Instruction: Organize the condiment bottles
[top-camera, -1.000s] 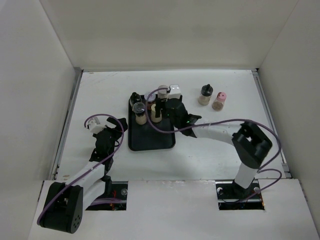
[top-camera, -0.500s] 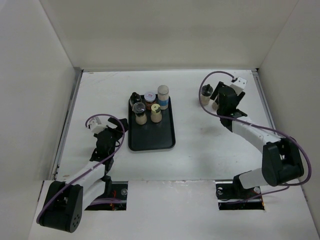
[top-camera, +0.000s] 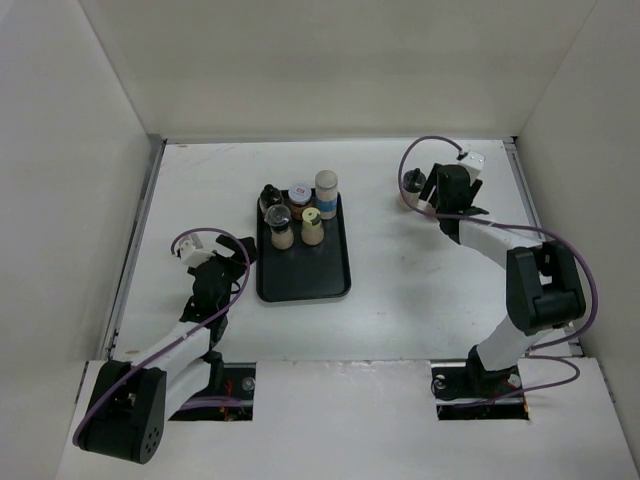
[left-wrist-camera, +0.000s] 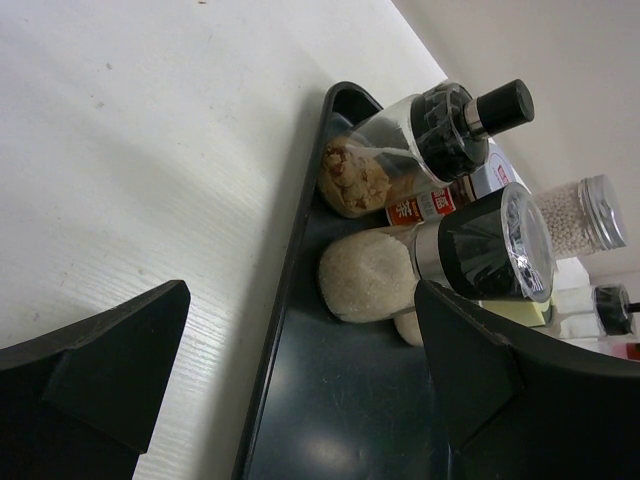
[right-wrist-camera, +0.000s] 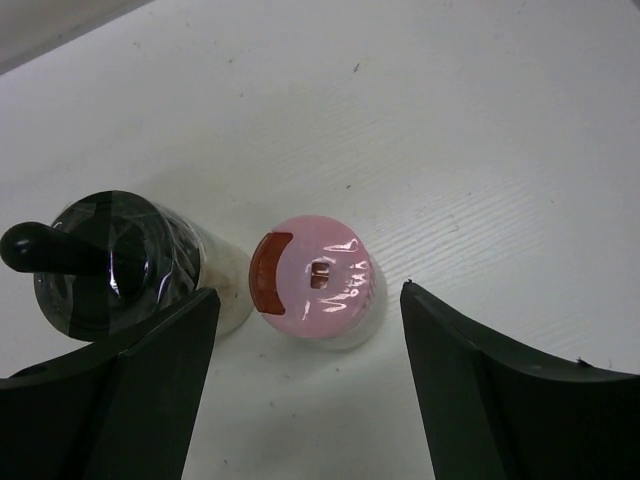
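Right wrist view: the right gripper (right-wrist-camera: 309, 290) is held spread wide around a pink-capped bottle (right-wrist-camera: 318, 275), untouched, with a black-capped bottle (right-wrist-camera: 110, 265) just beside it. The left gripper (left-wrist-camera: 300, 300) is likewise spread wide beside the tray (top-camera: 303, 285), where the other bottles (top-camera: 326, 190) are grouped.

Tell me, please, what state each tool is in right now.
Left tool: open, holding nothing.
Right tool: open, lined up over the pink-capped bottle, not gripping it.

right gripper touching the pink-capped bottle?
Apart. Right wrist view: the right gripper straddles the pink-capped bottle, table showing between cap and each finger.
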